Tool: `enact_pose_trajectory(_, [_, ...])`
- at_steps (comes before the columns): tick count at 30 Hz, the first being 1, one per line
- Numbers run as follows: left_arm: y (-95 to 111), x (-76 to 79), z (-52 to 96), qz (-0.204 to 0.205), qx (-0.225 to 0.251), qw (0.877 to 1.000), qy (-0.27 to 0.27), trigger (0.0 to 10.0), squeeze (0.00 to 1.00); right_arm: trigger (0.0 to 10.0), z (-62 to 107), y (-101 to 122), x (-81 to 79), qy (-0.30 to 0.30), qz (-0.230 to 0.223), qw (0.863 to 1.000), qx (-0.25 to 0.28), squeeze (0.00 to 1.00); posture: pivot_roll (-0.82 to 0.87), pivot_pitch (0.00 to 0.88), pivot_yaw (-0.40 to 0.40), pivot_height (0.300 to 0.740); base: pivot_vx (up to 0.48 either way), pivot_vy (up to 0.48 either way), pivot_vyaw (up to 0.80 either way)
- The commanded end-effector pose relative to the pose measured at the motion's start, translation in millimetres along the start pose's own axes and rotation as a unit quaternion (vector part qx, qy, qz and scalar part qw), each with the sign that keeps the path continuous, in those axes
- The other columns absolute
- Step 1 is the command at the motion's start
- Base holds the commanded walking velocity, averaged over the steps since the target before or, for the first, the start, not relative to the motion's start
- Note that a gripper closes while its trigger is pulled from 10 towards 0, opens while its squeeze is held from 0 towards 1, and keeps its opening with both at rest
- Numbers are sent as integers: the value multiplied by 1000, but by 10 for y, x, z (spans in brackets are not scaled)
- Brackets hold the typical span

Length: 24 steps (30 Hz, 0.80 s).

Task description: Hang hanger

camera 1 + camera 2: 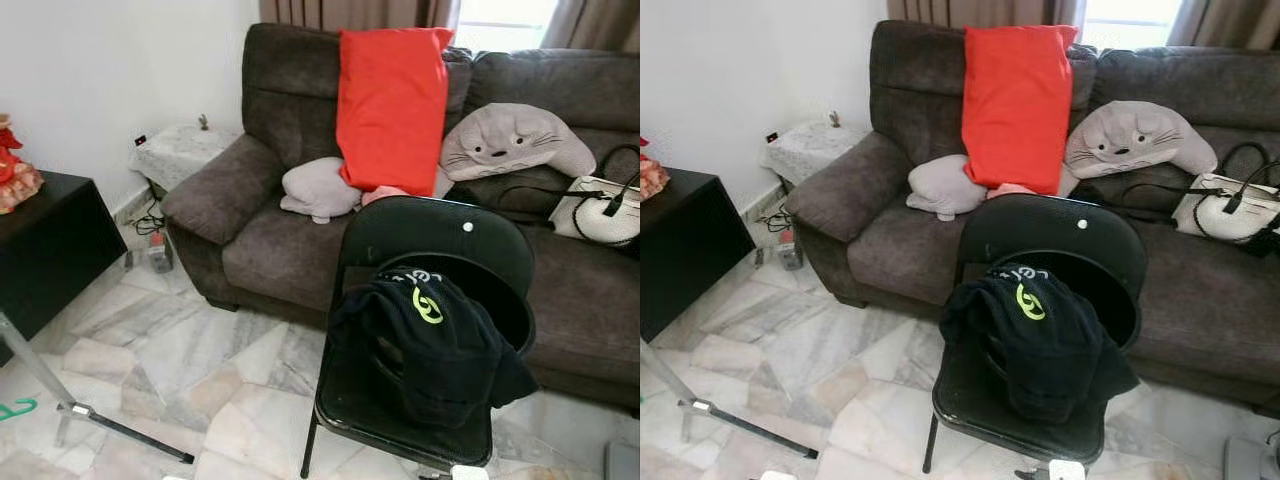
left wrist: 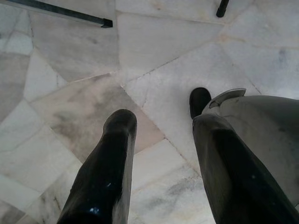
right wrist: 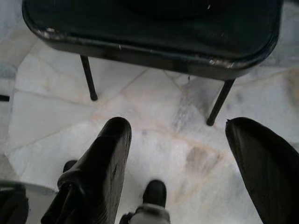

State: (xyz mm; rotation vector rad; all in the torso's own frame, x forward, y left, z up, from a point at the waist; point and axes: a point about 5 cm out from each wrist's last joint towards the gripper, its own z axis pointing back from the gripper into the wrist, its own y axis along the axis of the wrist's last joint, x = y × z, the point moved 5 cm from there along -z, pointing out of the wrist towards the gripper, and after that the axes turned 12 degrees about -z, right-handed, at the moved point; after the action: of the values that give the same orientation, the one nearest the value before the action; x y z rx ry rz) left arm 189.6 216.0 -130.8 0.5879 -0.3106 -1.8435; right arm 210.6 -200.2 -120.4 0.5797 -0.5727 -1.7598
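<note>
A black folding chair [image 1: 420, 330] stands on the marble floor [image 1: 180, 360] directly in front of a dark grey sofa [image 1: 270, 250], its back toward the sofa, and one black garment [image 1: 425, 345] with a lime-green logo lies draped over a black tub on its seat. On the sofa there are one red cushion [image 1: 390, 105] leaning upright against the backrest, one grey seal-faced plush pillow [image 1: 515, 140] to its right, one small grey plush [image 1: 320, 188] at the red cushion's foot, and one white handbag [image 1: 605, 215] with black straps near the right end. Left of the sofa's arm sits a low side stand with a lace cover [image 1: 180, 150], and a black cabinet [image 1: 45, 250] stands at the left edge of the floor with a red ornament [image 1: 15, 170] on top. A metal stand's leg [image 1: 95, 415] crosses the floor at the lower left, and just beside it, at the floor's left edge, lies a teal hanger [image 1: 18, 409], only partly in view. The left gripper [image 2: 161, 140] hangs over bare marble with its fingers spread. The right gripper [image 3: 180, 154] hangs in front of the chair's front edge and two front legs, fingers likewise spread wide, holding nothing.
</note>
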Motion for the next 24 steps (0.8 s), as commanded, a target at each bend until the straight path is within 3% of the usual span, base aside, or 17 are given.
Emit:
enact_pose_trajectory(1, [-71,12,12,-1,-8,1000,-1,10000,0,10000,-7,99,7,-1,2,1000,23,0,61,0,16,740,0,0,0])
enact_pose_trajectory(4, [-82,23,14,0,-9,1000,-1,10000,0,10000,-7,298,-4,2,-9,997,75,0,52,0,7,740,0,0,0])
enact_pose_trajectory(5, [-91,34,15,0,-10,1000,-2,10000,0,10000,11,467,-26,8,-5,993,121,0,51,0,1,740,0,0,0])
enact_pose_trajectory(7, [-97,41,16,0,-10,1000,-2,10000,0,10000,40,599,-50,15,-1,987,159,0,49,0,-2,740,0,0,0])
enact_pose_trajectory(8, [-105,47,18,1,-11,1000,-2,10000,0,10000,100,739,-95,30,7,978,204,0,44,0,-7,740,0,0,0])
enact_pose_trajectory(12, [-116,52,20,1,-12,1000,-2,10000,0,10000,223,871,-162,51,29,965,257,0,40,0,-9,740,0,0,0])
enact_pose_trajectory(16, [-123,55,21,-1,-13,1000,-3,10000,0,10000,527,1021,-246,76,43,944,318,0,31,0,-11,740,0,0,0])
enact_pose_trajectory(22, [-121,44,22,-3,-12,1000,-2,10000,0,10000,827,1158,-258,59,79,929,356,0,26,0,-10,740,0,0,0])
enact_pose_trajectory(23, [-119,39,21,-4,-12,1000,-2,10000,0,10000,840,1184,-229,43,98,927,359,655,24,0,-10,740,0,0,0])
enact_pose_trajectory(24, [-112,35,20,-4,-12,1000,-1,10000,0,10000,812,1192,-190,25,111,928,354,1000,23,0,-7,740,0,0,0])
